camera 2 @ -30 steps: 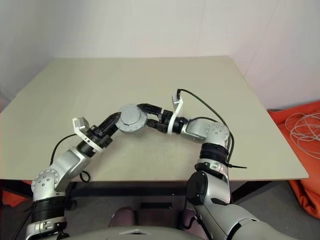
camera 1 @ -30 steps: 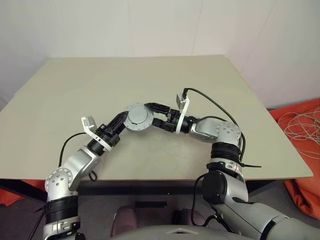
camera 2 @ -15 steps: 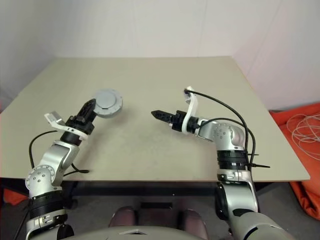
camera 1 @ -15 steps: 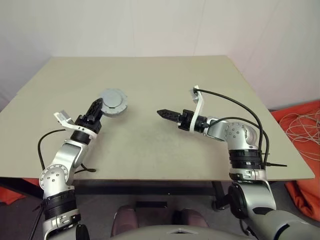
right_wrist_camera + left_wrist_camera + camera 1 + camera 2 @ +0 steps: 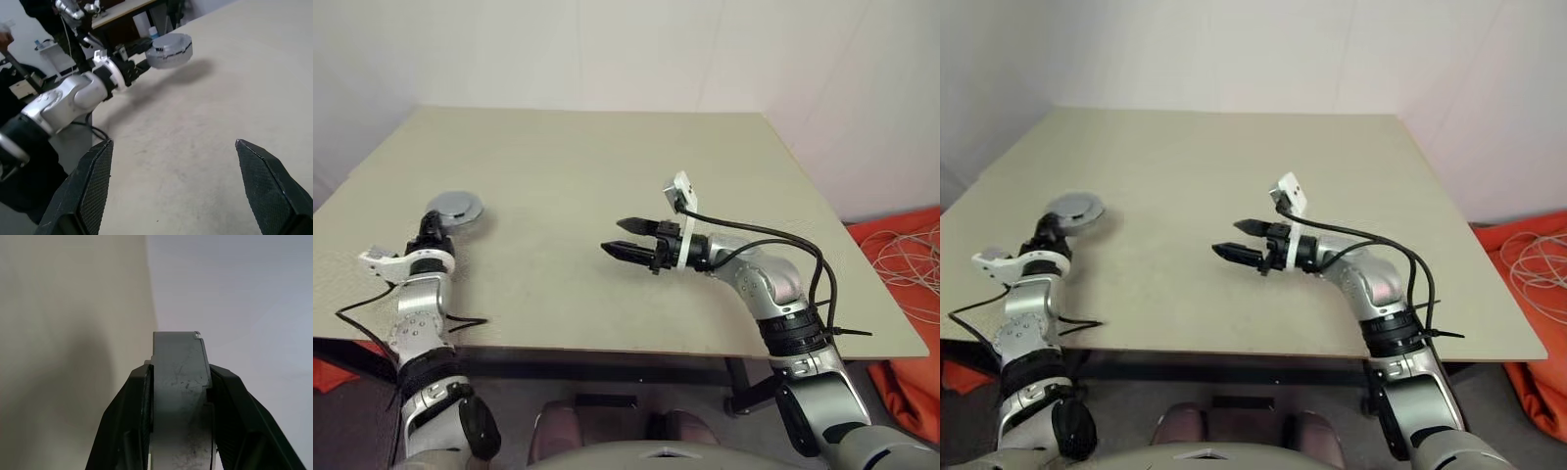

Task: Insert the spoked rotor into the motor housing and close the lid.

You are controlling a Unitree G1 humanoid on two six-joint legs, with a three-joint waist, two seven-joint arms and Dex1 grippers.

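1. The broad beige table [image 5: 607, 196] takes up most of the space in front of the robot. Its bare top leaves plenty of room to set the part down near the left edge.

2. The right gripper [image 5: 628, 240] hangs level over the middle of the table, its two black fingers spread wide with nothing between them. I judge it is free because it has no part to carry.

3. The left gripper [image 5: 433, 227] reaches out to the table's left side, holding the load clear above the surface with a shadow beneath it.

4. The short round grey metal motor housing [image 5: 455, 207], seemingly with its lid on, sits pinched edge-on between the left fingers [image 5: 128, 406], which press its flat faces. A seam runs around its side; I cannot tell whether the spoked rotor is inside.
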